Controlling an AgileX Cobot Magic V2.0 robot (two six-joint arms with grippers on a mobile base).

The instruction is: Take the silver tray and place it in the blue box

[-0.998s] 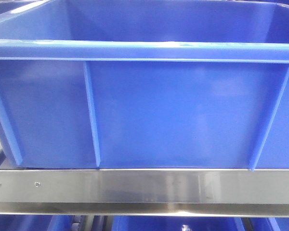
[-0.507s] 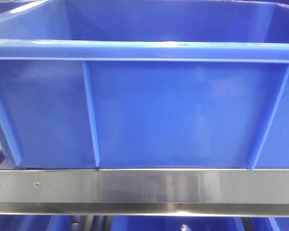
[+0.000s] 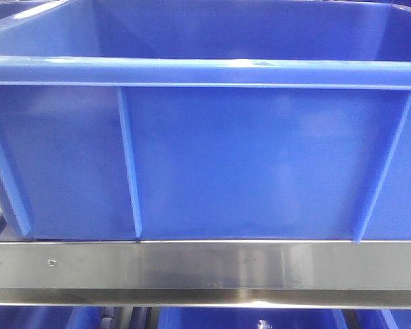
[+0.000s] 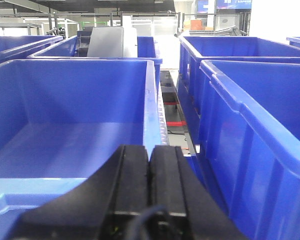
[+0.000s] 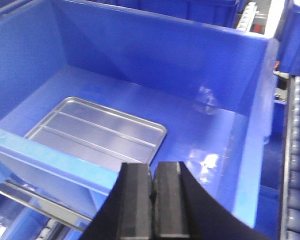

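The silver tray point(image 5: 97, 131) is seen lying flat on the floor of the blue box point(image 5: 155, 55), below the right tool point(image 5: 151, 200), closed and empty like the left tool point(image 4: 149, 185); the near rim could be clipped if that arm were swung low.

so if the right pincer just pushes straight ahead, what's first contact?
Likely the blue box: the shut right pincer points over its near rim toward the bare floor beside the silver tray. Depth is unclear.
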